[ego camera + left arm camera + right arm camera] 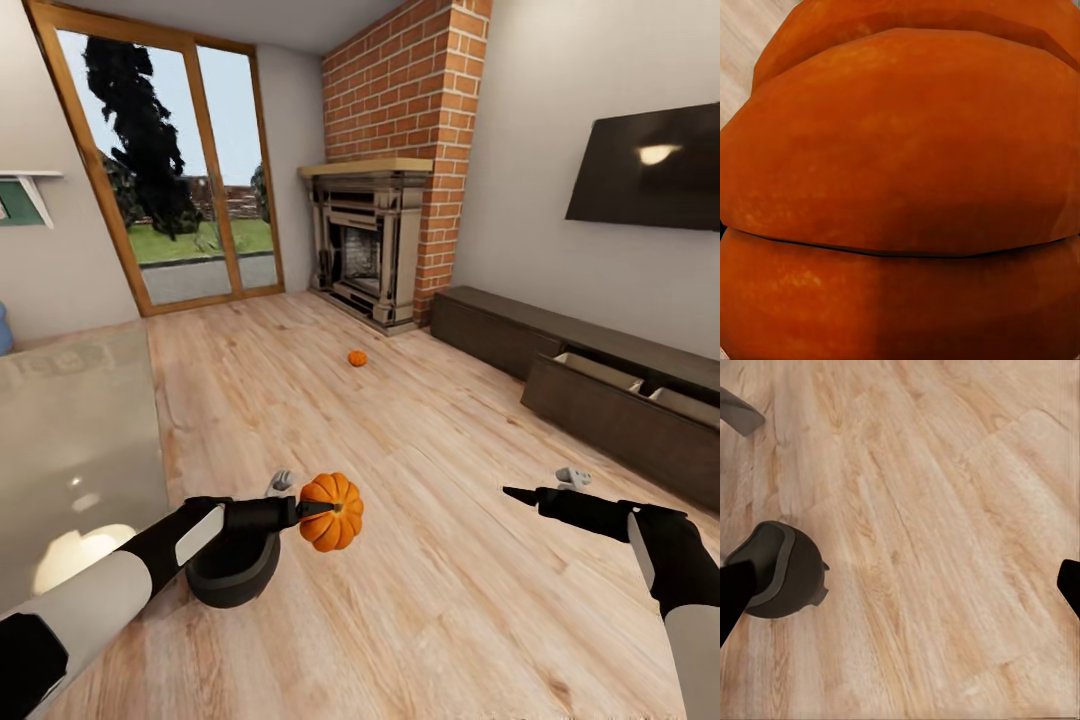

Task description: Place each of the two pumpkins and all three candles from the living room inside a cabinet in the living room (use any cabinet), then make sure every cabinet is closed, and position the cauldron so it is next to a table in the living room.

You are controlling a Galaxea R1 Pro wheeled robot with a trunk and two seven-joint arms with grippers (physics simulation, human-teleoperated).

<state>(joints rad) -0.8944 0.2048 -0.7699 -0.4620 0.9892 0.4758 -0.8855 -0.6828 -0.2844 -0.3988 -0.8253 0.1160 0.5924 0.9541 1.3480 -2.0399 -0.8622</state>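
pumpkin (333,512) over pale wood floor (420,450)

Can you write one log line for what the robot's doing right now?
left pincer: holding pumpkin | right pincer: open, empty | cabinet: drawer open

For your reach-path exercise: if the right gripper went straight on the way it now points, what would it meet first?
Judging by the wrist view, the right gripper would probably meet bare wood floor first; the cauldron sits off to one side.
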